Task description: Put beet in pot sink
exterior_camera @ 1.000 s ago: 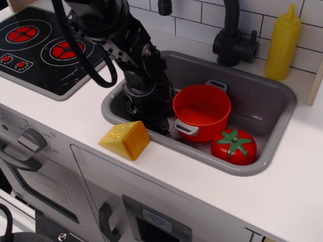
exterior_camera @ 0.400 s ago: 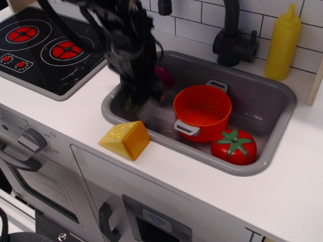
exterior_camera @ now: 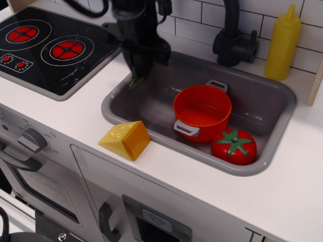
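My gripper (exterior_camera: 145, 59) hangs above the left end of the grey sink (exterior_camera: 275, 156), raised clear of the basin floor. It is shut on the beet: only the dark-green leaves (exterior_camera: 135, 79) show, hanging below the fingers, and the magenta bulb is hidden behind the gripper. The orange-red pot (exterior_camera: 202, 112) with grey loop handles stands upright and empty in the middle of the sink, to the right of and below the gripper.
A red tomato (exterior_camera: 233, 146) lies in the sink against the pot's front right. A yellow cheese wedge (exterior_camera: 125, 139) sits on the counter at the sink's front left rim. The black faucet (exterior_camera: 231, 40), a yellow bottle (exterior_camera: 281, 43) and the stove (exterior_camera: 45, 48) stand behind.
My gripper has risen out of the sink's left end and moved back, lifting the beet off the basin floor. The pot and tomato have not moved.
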`<state>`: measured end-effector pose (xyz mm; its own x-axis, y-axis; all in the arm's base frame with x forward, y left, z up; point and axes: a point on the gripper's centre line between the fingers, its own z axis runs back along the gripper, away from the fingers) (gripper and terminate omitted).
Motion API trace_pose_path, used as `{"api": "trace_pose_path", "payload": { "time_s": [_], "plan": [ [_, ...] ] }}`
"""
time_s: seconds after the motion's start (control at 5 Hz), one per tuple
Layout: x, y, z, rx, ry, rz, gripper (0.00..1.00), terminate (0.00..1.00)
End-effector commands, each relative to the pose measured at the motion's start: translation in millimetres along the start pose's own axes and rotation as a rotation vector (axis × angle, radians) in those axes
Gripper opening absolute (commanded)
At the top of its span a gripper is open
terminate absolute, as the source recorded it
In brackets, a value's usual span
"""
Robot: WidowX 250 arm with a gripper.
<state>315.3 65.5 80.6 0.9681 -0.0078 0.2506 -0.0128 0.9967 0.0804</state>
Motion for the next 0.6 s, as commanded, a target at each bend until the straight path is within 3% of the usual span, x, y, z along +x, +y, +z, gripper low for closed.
{"api": "trace_pose_path", "payload": {
  "time_s": [0.0,0.4],
  "plan": [
    [-8,-35,17,-0.028,0.055,-0.094,0.0,0.0],
    [-16,-56,14,-0.043,0.157,-0.121,0.0,0.0]
  ]
}}
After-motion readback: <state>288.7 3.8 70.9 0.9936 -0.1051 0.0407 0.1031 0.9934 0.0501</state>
